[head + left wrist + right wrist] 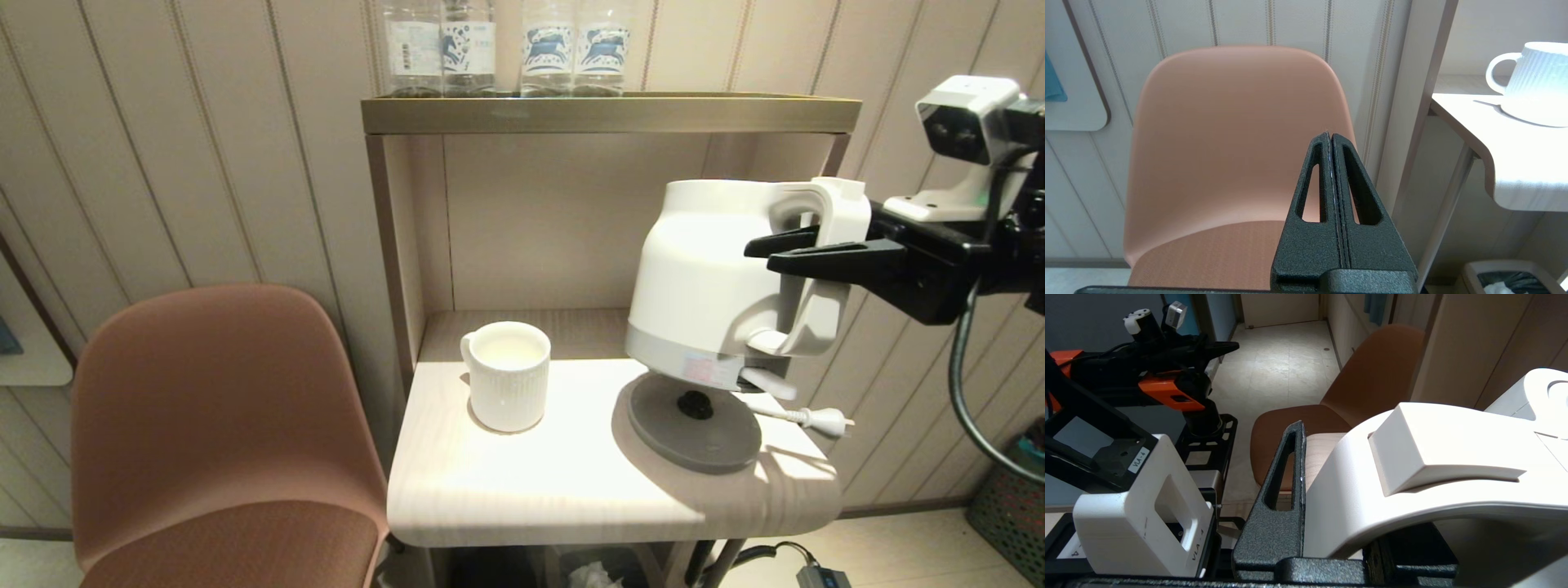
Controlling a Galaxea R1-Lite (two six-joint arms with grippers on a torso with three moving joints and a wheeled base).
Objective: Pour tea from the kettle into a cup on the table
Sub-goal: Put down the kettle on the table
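Note:
The white kettle (702, 278) hangs slightly tilted just above its round grey base (694, 420), at the right of the table (571, 490). My right gripper (759, 253) comes in from the right and is shut on the kettle's loop handle (1433, 477); one black finger (1286, 473) presses the handle's side, and the handle partly hides the other. The ribbed white cup (508, 374) stands upright on the left part of the table, apart from the kettle. My left gripper (1329, 134) is shut on nothing, parked low before the chair, with the cup (1535, 81) off to its side.
A brown chair (220, 425) stands left of the table. Clear water bottles (506, 49) line the shelf top above. The base's cord and plug (824, 420) lie at the table's right edge. A green basket (1012, 498) sits on the floor at far right.

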